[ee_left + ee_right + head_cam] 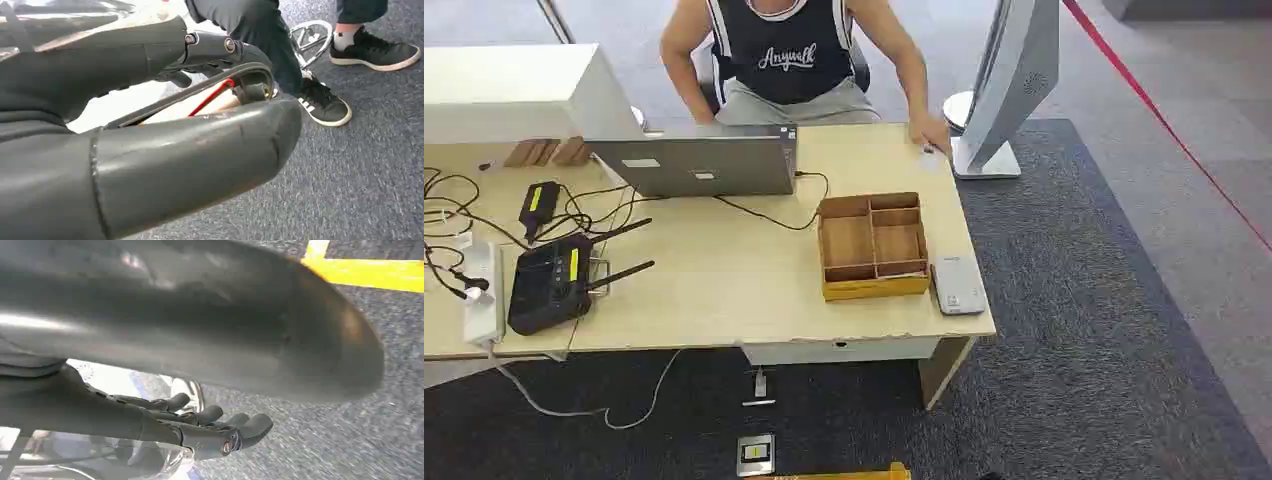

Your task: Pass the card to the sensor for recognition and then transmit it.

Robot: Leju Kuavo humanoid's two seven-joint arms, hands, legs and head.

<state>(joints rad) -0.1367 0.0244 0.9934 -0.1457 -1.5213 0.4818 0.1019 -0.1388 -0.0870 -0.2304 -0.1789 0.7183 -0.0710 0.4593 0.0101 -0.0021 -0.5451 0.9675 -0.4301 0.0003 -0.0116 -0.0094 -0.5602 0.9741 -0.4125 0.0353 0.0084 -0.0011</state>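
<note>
Task not yet begun: both arms hang below the light wooden table. The right hand is spread and empty; whether the left hand holds anything cannot be told. A small pale piece, possibly the card, lies by the seated person's hand, well apart from the flat pale-grey sensor; next, it must be collected.

We see our left hand hanging over the grey carpet, thick thumb in front, darker fingers curled behind it. Beyond the hand, a person's black sneakers stand on the carpet beside a chrome chair base.
</note>
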